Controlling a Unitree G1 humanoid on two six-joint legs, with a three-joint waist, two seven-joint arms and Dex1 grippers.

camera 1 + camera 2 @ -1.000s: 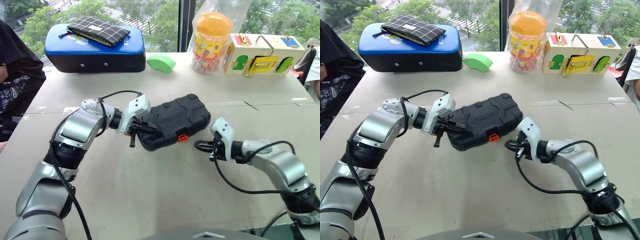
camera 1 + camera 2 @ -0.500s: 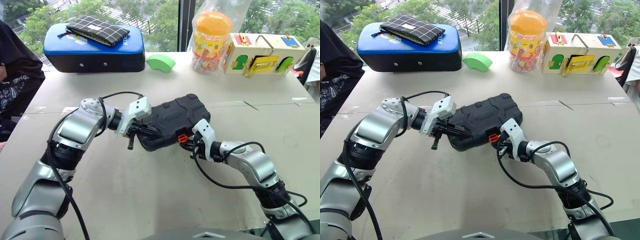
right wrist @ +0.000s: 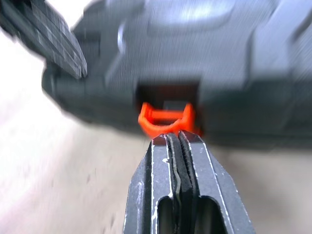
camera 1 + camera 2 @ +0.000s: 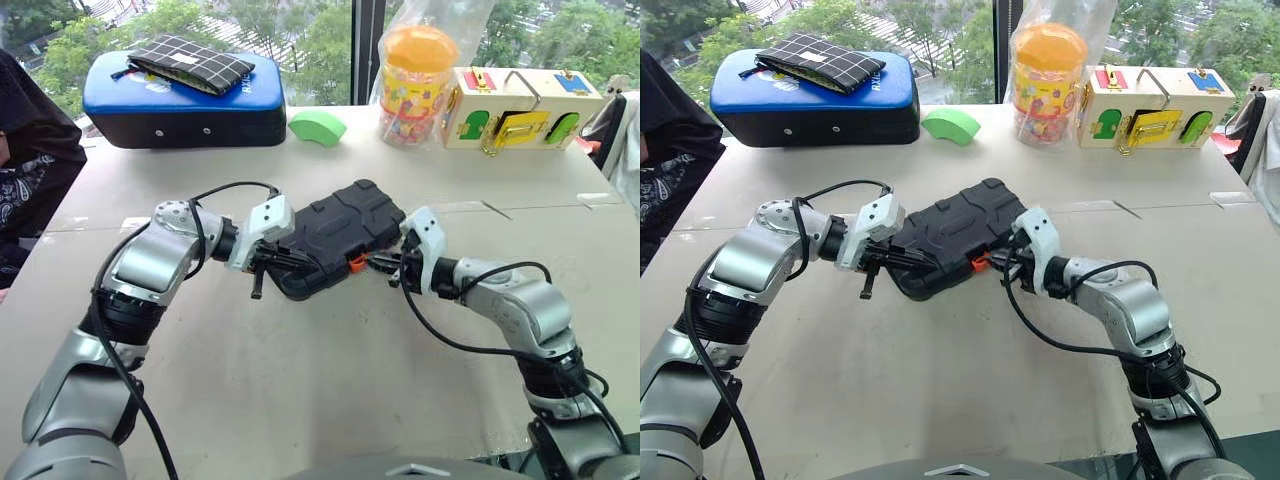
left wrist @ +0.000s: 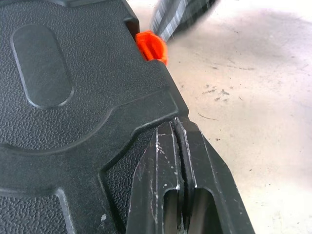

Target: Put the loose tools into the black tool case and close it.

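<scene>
Lying closed on pale table [image 4: 300, 390]: black pebble-textured moulded-plastic tool case [image 4: 335, 232], block-ribbed shell, orange latch [image 3: 165, 118]. Left gripper [image 5: 178, 146] and right gripper [image 3: 178, 146] fingers pressed together, empty. No legible writing.

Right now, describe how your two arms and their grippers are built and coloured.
Both arms are rounded silver-grey shells with black joint sections. A loose black cable loops along each forearm to a white wrist housing. The left gripper and the right gripper each have two black fingers with scuffed, scratched edges and a slot cut near the base.
</scene>
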